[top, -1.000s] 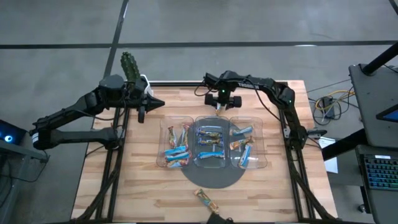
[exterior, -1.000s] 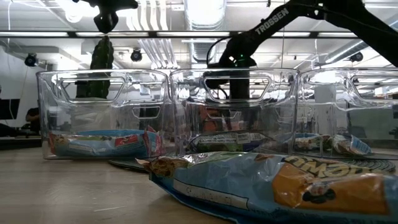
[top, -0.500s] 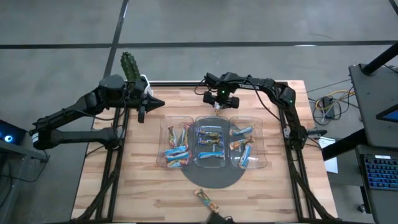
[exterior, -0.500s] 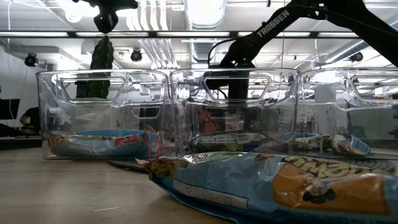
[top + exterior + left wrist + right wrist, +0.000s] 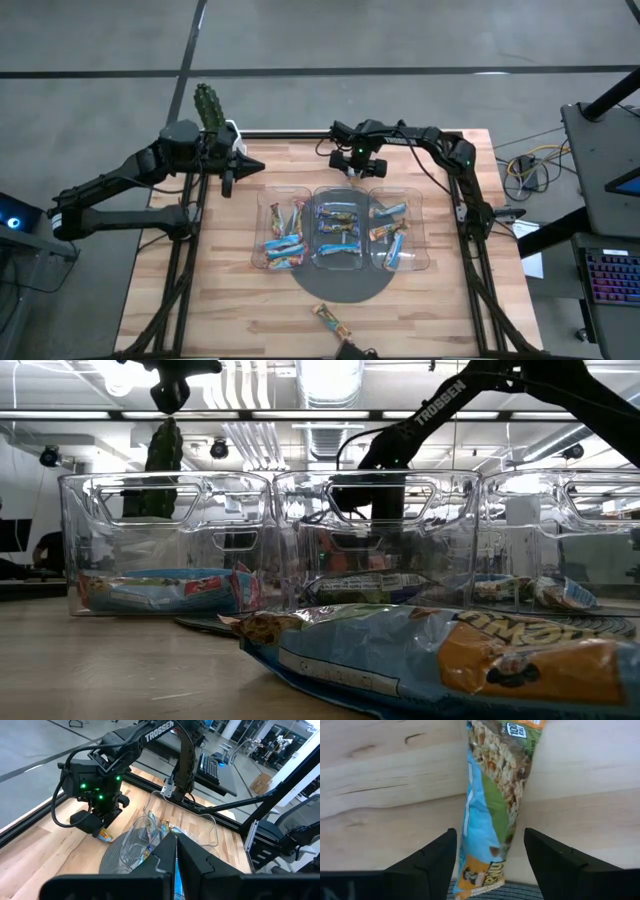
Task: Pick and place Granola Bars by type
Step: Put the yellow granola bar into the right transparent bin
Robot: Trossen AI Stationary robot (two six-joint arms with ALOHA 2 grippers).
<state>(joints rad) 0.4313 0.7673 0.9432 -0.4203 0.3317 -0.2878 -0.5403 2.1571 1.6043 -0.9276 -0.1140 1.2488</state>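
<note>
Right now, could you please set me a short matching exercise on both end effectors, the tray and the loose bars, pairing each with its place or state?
Things:
1. Left end effector
2. Right end effector
3. Tray
4. Bar at the near edge

Places or states:
A. Lies alone on the wood, outside the tray
B. Open, fingers either side of a bar on the wood
C. Shut, waiting over the table's far left part
D. Clear, three compartments with bars inside

Pairs: 1-C, 2-B, 3-D, 4-A
</note>
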